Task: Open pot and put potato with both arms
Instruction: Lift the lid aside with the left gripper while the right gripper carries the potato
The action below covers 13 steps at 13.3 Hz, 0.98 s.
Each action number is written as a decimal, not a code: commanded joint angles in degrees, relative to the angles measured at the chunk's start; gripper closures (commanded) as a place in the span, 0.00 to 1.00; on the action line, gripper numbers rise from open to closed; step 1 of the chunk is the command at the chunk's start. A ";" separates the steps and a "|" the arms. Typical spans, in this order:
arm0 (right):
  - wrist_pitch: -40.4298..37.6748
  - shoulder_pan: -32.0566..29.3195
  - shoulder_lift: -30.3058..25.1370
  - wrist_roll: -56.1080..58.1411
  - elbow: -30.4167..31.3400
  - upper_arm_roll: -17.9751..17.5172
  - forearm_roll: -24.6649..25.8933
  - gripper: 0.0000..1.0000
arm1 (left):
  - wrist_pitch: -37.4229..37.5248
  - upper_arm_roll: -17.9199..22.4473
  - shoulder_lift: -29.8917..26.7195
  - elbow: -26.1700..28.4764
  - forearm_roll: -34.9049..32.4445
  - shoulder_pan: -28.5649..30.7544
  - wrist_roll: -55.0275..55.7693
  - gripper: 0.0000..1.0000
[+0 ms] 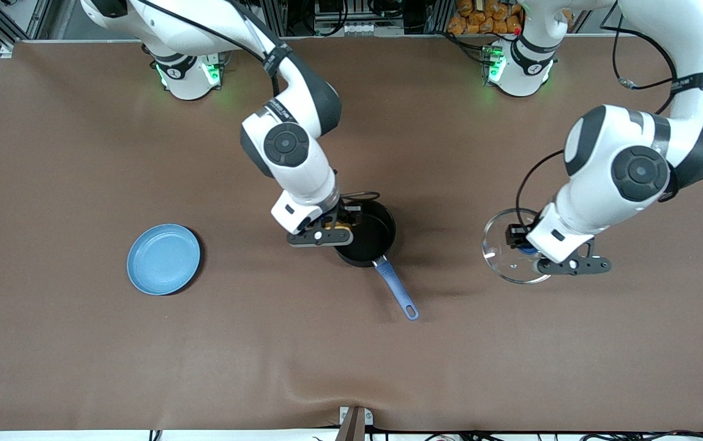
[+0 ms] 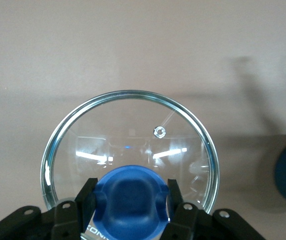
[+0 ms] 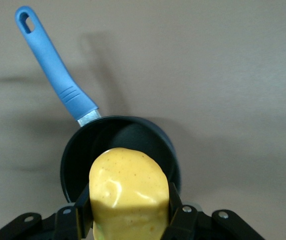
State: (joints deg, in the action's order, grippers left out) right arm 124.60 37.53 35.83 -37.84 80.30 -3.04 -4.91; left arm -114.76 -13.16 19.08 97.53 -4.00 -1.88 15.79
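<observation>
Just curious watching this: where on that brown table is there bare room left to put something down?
Bare cloth lies between the plate and the pot, and along the table edge nearest the camera. It is crowded around the pot, where the right gripper holds the potato, and at the glass lid under the left gripper.

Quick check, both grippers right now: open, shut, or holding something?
Left gripper: shut on the blue knob of the glass lid, toward the left arm's end of the table.
Right gripper: shut on the potato, over the open pot.
</observation>
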 commanded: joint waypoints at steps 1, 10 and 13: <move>3.27 1.84 3.80 -2.50 -0.94 0.67 4.09 1.00 | -7.02 -0.64 -2.11 7.74 1.19 1.87 -1.37 1.00; 12.43 4.31 11.72 -4.25 -1.82 0.58 4.11 1.00 | -23.48 -0.73 -0.01 19.27 1.19 8.81 -11.91 1.00; 12.78 6.15 13.74 -5.84 -1.73 0.58 4.38 1.00 | -27.51 -0.73 3.59 19.28 1.19 12.15 -17.88 1.00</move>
State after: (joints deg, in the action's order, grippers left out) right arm 137.51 42.18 47.62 -41.49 80.11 -3.00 -1.00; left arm -138.97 -13.20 21.16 116.52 -3.90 7.74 1.74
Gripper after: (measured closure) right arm 0.405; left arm 0.396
